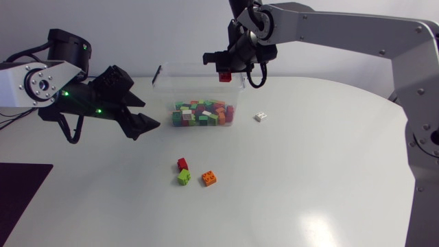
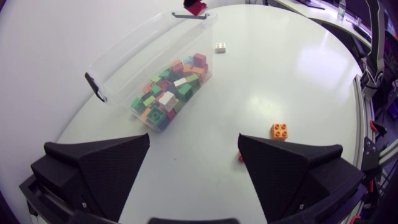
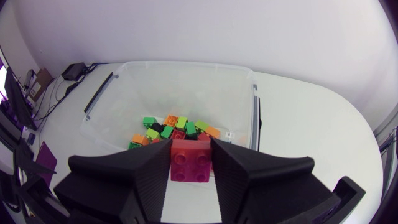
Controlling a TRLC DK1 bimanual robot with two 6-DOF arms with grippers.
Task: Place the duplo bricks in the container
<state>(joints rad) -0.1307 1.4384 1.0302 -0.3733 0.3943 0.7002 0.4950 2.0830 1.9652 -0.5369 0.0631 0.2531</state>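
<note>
Right gripper (image 1: 225, 67) is clamped on a red brick (image 3: 191, 160), poised above the container (image 1: 162, 77). This looks like the drop step: next, the fingers need only part. Left gripper (image 1: 142, 123) hangs spread wide, empty, while loose bricks (image 1: 210, 178) wait on the table (image 1: 309, 171).

The clear container (image 1: 199, 84) holds mixed bricks (image 1: 202, 114); a red brick (image 1: 224, 76) is held over it. A white brick (image 1: 260, 116), second red brick (image 1: 182, 163), green brick (image 1: 184, 178) and orange brick (image 1: 210, 178) lie outside.

Between the matt, fine-textured fingers (image 3: 130, 180) sits a glossy plastic brick (image 3: 191, 160), below them a clear smooth plastic container (image 3: 186, 81) on the smooth, faintly shiny bench (image 3: 311, 124).
</note>
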